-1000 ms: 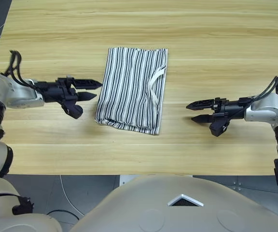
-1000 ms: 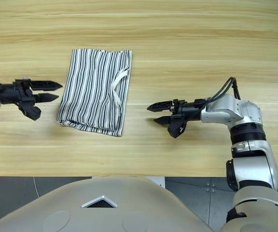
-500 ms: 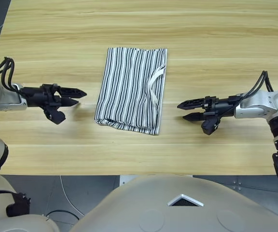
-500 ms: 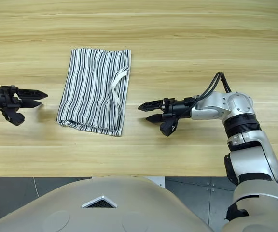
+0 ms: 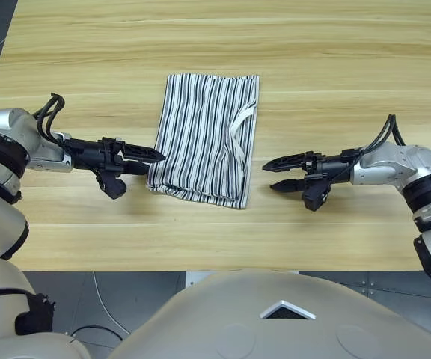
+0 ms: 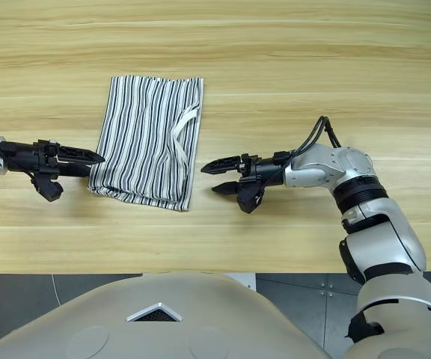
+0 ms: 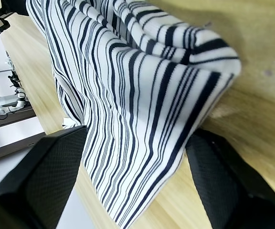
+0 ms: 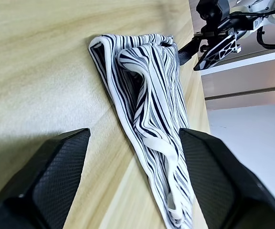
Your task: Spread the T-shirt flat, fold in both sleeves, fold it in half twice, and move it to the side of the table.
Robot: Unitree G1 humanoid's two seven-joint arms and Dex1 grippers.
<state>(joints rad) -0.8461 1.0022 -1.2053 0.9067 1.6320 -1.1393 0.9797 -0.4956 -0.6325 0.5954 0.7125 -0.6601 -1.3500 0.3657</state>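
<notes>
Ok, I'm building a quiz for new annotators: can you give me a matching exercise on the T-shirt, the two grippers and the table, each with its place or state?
1. T-shirt
2. left gripper
3. right gripper
4. table

A. open, a short gap off the shirt's right edge
B. pale wood, bearing the shirt
C. folded, striped, lying flat
D. open, at the shirt's left near corner

Pairs: 1-C, 2-D, 3-A, 4-B.

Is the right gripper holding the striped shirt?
No, the right gripper is open and lies beside the shirt, with a strip of bare table between them.
</notes>
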